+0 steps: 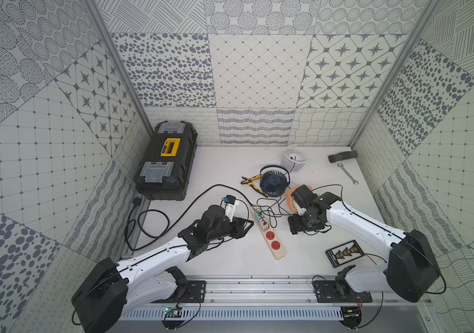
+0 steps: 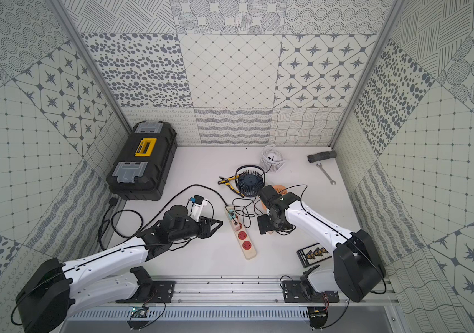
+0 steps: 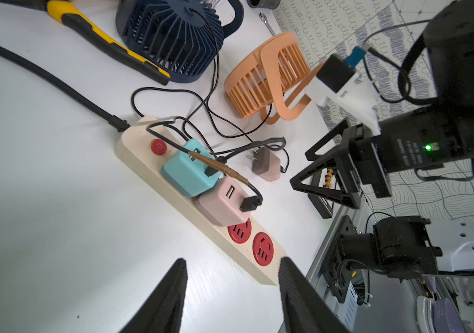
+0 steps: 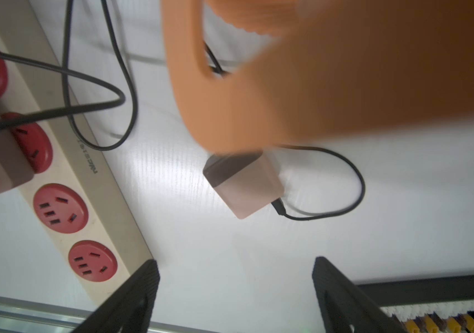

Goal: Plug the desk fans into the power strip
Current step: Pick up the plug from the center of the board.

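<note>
Power strip (image 1: 278, 255) mid-table, bare tabletop (image 1: 230, 261) beside its end (two sockets (image 1: 270, 235) uncovered)

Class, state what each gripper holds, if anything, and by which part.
Nothing is held: the left gripper and the right gripper are both open, with no object between their jaws.

Overhead pair, close wrists sharing power strip (image 3: 140, 161)
</note>
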You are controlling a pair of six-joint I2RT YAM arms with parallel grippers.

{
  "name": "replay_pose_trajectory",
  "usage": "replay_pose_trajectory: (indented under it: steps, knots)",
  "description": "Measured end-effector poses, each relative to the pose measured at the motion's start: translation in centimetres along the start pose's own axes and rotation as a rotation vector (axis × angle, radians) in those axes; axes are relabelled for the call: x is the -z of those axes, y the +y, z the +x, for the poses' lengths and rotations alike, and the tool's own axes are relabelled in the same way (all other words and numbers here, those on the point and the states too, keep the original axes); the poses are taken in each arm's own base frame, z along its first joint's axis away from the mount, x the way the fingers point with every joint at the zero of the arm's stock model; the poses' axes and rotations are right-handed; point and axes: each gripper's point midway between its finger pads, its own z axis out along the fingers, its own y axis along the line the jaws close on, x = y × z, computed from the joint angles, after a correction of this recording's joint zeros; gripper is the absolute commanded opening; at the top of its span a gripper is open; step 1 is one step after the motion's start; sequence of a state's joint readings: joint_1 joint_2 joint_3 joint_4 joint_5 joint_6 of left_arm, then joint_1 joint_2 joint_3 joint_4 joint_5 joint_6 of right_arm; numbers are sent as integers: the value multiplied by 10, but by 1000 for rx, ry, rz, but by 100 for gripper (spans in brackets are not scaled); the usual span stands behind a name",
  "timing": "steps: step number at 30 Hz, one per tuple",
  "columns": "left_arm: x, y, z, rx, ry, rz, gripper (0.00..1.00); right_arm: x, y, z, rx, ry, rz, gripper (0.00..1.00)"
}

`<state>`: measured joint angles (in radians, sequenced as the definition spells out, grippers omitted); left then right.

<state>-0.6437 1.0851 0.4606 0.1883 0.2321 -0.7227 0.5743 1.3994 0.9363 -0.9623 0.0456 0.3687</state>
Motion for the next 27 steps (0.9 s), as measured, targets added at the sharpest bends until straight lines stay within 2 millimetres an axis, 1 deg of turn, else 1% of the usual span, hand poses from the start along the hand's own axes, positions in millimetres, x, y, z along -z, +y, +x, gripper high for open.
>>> replay_pose_trajectory:
  steps: [3, 8, 13, 15, 17, 20, 27]
  knots:
    - [1, -2, 2, -13, 11, 9, 54, -14, 1, 0, 13, 26, 10, 83]
    - [2, -3, 6, -28, 26, 16, 54, -35, -1, -7, 26, 45, 49, 81]
    - [3, -4, 5, -37, 23, 21, 54, -50, -4, -6, 30, 51, 71, 78]
    - [4, -4, 5, -38, 23, 21, 54, -53, -3, -5, 40, 47, 68, 73]
    - [4, -4, 6, -38, 23, 21, 54, -54, -1, -4, 57, 43, 63, 65]
    - [4, -3, 6, -38, 24, 20, 54, -55, 5, -4, 75, 34, 55, 55]
    - [4, -4, 6, -38, 23, 20, 54, -55, 10, -2, 91, 22, 46, 40]
